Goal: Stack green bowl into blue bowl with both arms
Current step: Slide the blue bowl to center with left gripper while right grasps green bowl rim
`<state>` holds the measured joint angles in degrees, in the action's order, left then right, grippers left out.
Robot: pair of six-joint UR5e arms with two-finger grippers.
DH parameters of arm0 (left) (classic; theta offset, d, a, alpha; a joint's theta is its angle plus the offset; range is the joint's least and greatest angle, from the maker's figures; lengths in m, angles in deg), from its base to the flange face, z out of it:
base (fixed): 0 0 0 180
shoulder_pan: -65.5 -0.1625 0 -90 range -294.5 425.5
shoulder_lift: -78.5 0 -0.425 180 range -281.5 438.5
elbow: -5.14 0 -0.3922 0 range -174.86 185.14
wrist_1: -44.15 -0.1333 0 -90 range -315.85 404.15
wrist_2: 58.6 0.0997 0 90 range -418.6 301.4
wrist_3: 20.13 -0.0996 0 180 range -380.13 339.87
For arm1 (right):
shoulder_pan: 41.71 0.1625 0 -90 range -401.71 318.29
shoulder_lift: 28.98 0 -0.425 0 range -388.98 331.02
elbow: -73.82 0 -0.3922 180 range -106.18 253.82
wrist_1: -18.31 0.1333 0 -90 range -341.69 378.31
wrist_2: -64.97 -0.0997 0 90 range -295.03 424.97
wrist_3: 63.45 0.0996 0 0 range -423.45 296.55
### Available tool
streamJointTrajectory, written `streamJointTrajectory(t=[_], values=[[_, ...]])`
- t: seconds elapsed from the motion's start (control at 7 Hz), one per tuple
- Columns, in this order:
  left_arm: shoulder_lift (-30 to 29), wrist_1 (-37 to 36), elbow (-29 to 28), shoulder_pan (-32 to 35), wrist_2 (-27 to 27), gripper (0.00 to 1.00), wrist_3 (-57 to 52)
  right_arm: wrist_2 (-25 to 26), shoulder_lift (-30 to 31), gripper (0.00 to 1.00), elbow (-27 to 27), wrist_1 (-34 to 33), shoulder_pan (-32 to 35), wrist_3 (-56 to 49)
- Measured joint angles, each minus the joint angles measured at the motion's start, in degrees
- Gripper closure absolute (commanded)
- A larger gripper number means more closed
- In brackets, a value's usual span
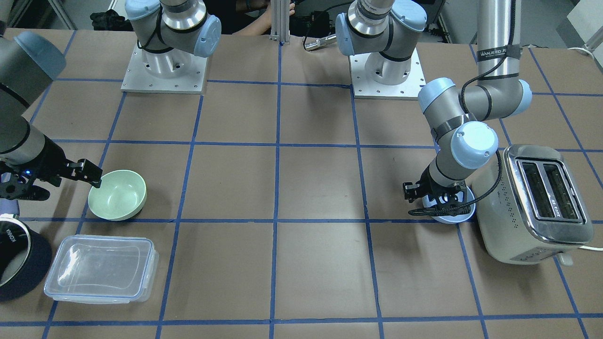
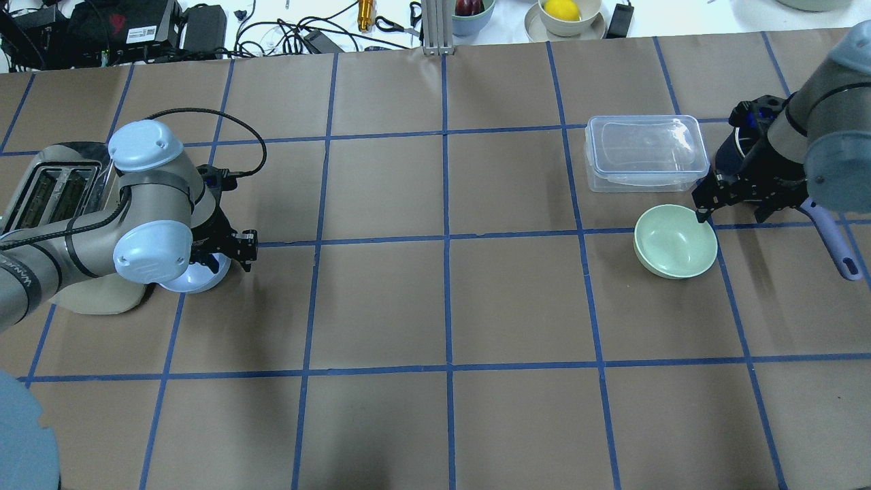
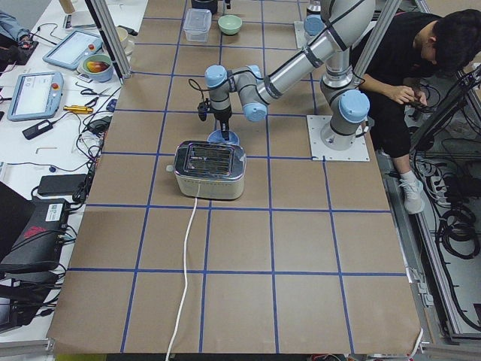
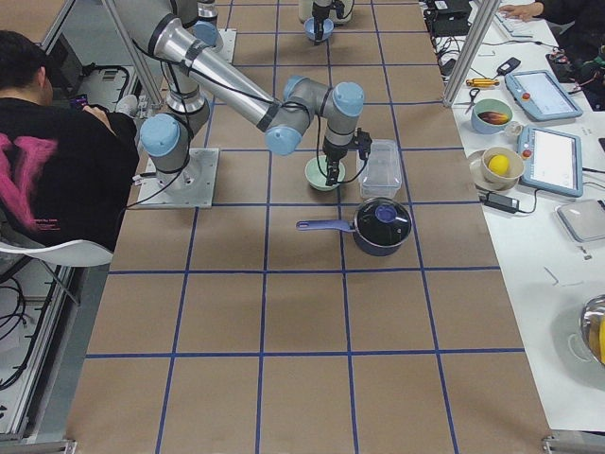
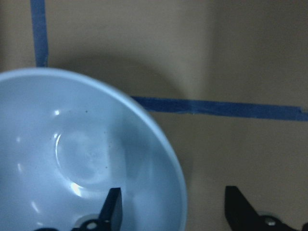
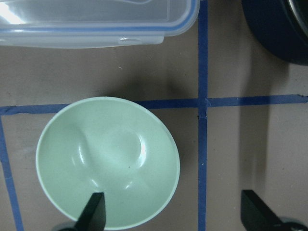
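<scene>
Two arms, nothing held. Toaster sits left, blue bowl just beside it; clear container right, green bowl near. Bowls probably light, stiff, slick, so pinch rims. My left gripper and right gripper gape wide, only the left straddling a rim.

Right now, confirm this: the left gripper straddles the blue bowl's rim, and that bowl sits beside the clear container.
No: the blue bowl sits beside the toaster, as the exterior front-facing view shows. The left gripper does straddle its rim.
</scene>
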<state>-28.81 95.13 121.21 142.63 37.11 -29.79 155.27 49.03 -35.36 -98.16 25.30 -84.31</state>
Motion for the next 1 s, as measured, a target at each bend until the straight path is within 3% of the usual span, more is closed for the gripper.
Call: streamJointTrajectory(t=[0.14, 0.29, 0.43, 0.71, 1.0], values=[[0.58, 0.01, -0.14, 0.46, 0.08, 1.00, -0.01, -0.08, -1.44, 0.00, -0.50, -0.99, -0.08, -0.10], [1.05, -0.01, -0.29, 1.15, 0.19, 1.00, 0.15, -0.16, -3.01, 0.09, -0.71, -1.75, -0.10, -0.09], [1.64, 0.28, -1.00, 2.53, 0.32, 1.00, 0.75, -0.19, -4.33, 0.34, -0.80, -2.42, -0.12, -0.11], [2.68, 4.32, -5.56, 10.16, 0.31, 1.00, 7.60, -0.25, -6.48, 1.00, -0.82, -2.84, -0.13, 0.33], [0.56, 8.14, -14.20, 23.16, -1.92, 1.00, 18.86, -0.06, -7.05, 1.00, -0.72, -2.54, -0.13, 0.13]])
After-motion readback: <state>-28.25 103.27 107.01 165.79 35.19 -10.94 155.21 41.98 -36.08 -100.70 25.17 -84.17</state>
